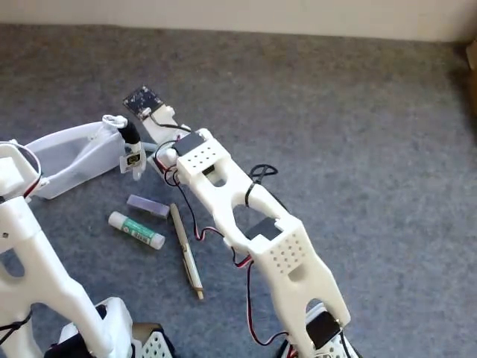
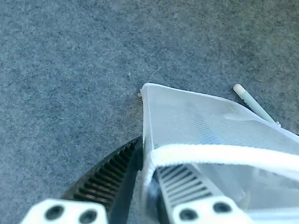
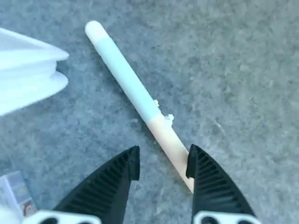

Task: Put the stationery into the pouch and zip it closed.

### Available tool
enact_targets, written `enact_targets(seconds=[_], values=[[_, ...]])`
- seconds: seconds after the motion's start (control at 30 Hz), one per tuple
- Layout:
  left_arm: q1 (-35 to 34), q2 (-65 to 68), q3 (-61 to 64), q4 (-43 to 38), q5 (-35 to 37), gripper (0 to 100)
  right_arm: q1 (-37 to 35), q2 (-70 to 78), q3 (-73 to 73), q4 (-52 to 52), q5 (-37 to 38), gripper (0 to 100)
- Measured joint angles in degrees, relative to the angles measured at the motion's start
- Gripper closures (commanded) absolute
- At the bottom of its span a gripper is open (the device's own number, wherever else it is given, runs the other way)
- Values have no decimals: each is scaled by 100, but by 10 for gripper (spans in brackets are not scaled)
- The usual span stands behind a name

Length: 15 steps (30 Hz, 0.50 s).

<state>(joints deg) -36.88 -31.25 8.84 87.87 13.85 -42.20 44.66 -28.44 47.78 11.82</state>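
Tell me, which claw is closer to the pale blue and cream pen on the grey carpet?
Right. The right gripper hangs open directly over the pale blue and cream pen, straddling its end. The left gripper grips the translucent white pouch, pen beyond it.

Bright even light, v. soft shadows

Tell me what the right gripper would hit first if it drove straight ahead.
Probably the pale pen, whose near end lies between the open jaws of the right gripper; carpet lies beneath. Depth is unclear.
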Motion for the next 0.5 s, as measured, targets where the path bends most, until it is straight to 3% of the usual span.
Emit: enact_targets(seconds=[0.33,0.5], values=[[0,0,0,0,0,973,149,18,9,35,0,844],[0,0,0,0,0,973,158,18,9,44,0,967]])
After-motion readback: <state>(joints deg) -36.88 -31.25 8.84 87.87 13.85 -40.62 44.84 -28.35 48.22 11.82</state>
